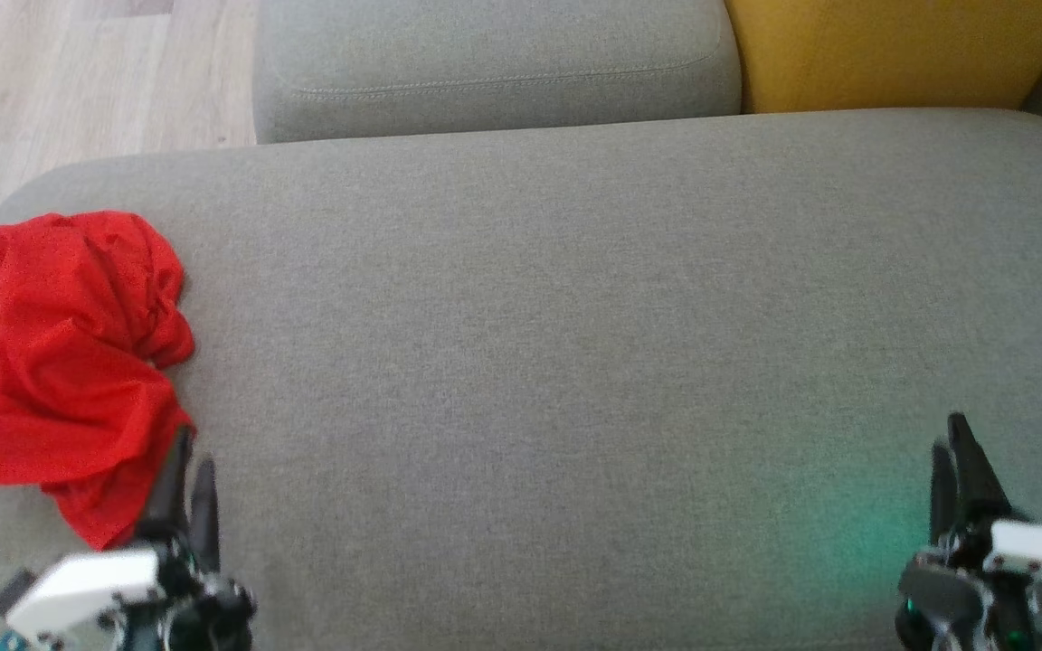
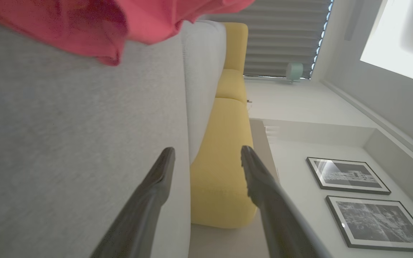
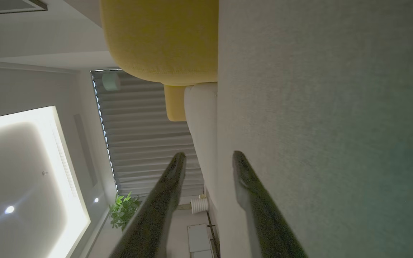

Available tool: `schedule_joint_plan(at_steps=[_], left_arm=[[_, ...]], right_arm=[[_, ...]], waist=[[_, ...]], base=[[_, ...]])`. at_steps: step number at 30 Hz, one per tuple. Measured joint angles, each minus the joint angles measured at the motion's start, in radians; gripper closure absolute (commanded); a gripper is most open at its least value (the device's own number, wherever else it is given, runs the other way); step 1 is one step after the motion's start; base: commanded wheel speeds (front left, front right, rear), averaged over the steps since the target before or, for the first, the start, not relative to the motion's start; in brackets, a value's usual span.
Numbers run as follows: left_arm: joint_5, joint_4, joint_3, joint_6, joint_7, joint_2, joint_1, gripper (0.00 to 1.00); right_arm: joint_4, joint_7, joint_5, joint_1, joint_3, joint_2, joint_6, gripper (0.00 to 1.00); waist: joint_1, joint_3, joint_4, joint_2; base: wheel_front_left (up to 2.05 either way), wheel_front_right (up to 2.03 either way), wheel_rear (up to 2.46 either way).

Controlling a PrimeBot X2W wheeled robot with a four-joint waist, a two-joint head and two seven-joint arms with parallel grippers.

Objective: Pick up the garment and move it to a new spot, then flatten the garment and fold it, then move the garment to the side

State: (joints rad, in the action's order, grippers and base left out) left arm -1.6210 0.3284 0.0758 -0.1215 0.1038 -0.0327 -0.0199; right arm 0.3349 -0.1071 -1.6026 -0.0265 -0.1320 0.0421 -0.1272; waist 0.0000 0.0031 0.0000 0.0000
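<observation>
A crumpled red garment (image 1: 64, 362) lies in a heap on the far left of the grey sofa seat (image 1: 575, 344), with a white label showing at its left edge. My left gripper (image 1: 193, 457) sits at the lower left, its fingers just beside the heap's near right edge. In the left wrist view the left gripper (image 2: 206, 157) stands open with nothing between its fingers, and the garment (image 2: 113, 25) hangs across the top. My right gripper (image 1: 951, 434) rests at the lower right, far from the cloth. Seen from the right wrist, this gripper (image 3: 208, 161) is open and holds nothing.
A grey back cushion (image 1: 494, 63) and a yellow cushion (image 1: 892, 50) stand behind the seat. Wooden floor (image 1: 78, 81) shows at the upper left. The seat's rounded left edge runs close to the garment.
</observation>
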Motion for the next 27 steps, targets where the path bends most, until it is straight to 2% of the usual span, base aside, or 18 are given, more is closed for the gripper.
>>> schedule_joint_plan(at_steps=[13,27], left_arm=[[0.002,-0.003,-0.006,0.002,-0.036,0.004,0.031,0.0],[0.092,-0.016,0.012,0.002,-0.072,0.004,0.03,0.0]], right_arm=[[-0.006,0.03,0.034,0.02,0.024,-0.002,0.001,0.0],[-0.012,0.072,0.174,0.016,0.026,-0.002,0.001,0.0]], waist=[[0.0,-0.011,-0.003,0.0],[0.0,-0.019,-0.004,0.0]], base=[[0.0,0.0,0.0],[0.0,0.0,0.0]])
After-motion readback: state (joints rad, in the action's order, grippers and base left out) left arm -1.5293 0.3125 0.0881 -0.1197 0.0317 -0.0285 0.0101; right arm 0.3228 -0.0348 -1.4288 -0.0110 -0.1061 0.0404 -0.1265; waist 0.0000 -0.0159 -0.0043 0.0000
